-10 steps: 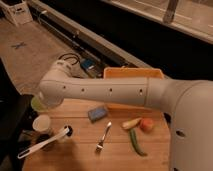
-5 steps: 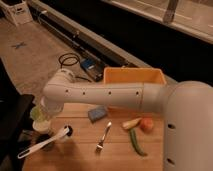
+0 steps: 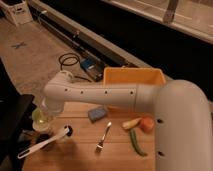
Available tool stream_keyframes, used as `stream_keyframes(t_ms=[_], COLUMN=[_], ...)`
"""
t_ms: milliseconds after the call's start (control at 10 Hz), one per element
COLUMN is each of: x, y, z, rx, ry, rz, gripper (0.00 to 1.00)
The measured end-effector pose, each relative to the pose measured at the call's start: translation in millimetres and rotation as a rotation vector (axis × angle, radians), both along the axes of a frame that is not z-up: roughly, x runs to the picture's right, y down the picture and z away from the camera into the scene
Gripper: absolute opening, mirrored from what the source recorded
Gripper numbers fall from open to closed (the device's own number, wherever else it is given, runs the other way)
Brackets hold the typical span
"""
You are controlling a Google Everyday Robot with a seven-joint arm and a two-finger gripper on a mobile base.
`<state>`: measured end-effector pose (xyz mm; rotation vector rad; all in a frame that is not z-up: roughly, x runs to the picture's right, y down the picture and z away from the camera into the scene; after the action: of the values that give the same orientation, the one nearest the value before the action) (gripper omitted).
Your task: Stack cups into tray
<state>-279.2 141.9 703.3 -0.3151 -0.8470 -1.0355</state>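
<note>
Glossy white tubular arm (image 3: 90,94), row of small dark holes (image 3: 104,92) along it, bulbous white shoulder (image 3: 182,125) at four o'clock, gripper (image 3: 42,116) at eight o'clock

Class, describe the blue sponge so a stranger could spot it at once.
Find the yellow tray at the wooden table's far edge. Just in front of it lies the sponge, with the gripper away left at the green cup. The sponge alone on the table is blue.

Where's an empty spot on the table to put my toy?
Bare wood lies between the white scoop and the fork, and between the fork and the green vegetable. The left edge is crowded: the gripper is at the green cup.
</note>
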Motion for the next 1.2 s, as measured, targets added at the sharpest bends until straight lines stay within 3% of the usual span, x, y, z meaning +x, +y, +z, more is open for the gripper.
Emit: stream_keyframes(t_ms=[500,1200], x=[2.5,0.0], y=[6.8,9.6], z=[18.9,22.0], rx=[-0.038,-0.048], ry=[0.013,0.007], rz=[-0.015,-0.034], gripper=[0.61,0.61])
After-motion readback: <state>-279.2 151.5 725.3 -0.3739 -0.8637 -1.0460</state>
